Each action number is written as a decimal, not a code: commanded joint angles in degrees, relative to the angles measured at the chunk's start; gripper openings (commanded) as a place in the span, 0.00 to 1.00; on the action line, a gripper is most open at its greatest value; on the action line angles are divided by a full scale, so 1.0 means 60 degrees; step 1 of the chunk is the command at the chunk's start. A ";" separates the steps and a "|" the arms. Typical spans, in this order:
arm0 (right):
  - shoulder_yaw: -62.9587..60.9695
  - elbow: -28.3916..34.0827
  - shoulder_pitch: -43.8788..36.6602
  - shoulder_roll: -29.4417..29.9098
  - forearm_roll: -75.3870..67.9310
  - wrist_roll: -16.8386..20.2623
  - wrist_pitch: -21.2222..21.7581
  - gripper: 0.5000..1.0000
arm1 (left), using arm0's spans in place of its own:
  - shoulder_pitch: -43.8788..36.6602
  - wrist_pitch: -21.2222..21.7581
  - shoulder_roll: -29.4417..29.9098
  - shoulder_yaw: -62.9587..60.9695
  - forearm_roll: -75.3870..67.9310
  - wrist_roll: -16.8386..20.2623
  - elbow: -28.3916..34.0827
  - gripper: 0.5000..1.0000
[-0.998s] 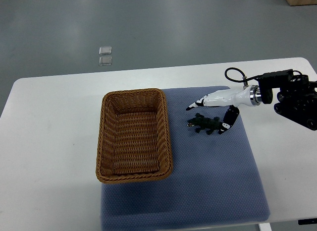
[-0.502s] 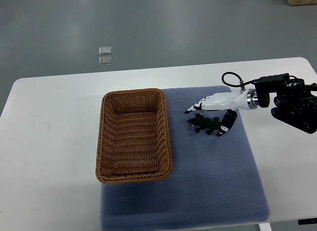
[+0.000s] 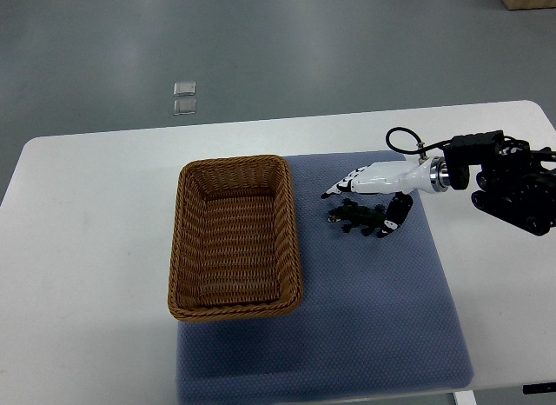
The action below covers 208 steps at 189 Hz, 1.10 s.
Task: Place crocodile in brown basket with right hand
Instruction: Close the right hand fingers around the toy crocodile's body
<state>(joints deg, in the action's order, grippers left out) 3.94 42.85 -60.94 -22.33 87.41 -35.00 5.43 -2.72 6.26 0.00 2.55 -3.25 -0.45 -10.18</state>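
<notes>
White worktop (image 3: 87, 248) carries a blue mat (image 3: 373, 318); toward its right edge the right hand (image 3: 380, 180) spreads its fingers (image 3: 346, 182) wide astride the crocodile (image 3: 354, 216), near the brown basket (image 3: 234, 160).

White right hand (image 3: 369, 196), black arm (image 3: 512, 183)

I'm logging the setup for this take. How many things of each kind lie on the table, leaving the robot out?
Basket: 1
Crocodile: 1
Mat: 1
Total: 3
</notes>
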 commanded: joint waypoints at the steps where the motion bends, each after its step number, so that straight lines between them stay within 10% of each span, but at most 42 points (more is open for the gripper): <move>1: 0.0061 -0.0038 0.0005 0.0059 0.0008 0.0000 -0.0085 0.92 | 0.0000 -0.0004 0.0000 0.0000 0.0000 0.0001 -0.0002 1.00; 66: 0.0809 -0.0096 -0.0083 0.0059 0.0008 0.0000 -0.0744 0.79 | 0.0000 0.0011 0.0000 0.0000 0.0000 -0.0013 -0.0002 1.00; 208: 0.0823 -0.0126 -0.0288 0.0044 0.0008 0.0000 -0.0964 0.08 | 0.0000 -0.0004 0.0000 0.0000 0.0000 0.0001 -0.0002 1.00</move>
<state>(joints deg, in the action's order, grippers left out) 8.92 42.10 -62.40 -22.06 87.46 -35.00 0.36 -2.72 6.26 0.00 2.55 -3.25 -0.46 -10.20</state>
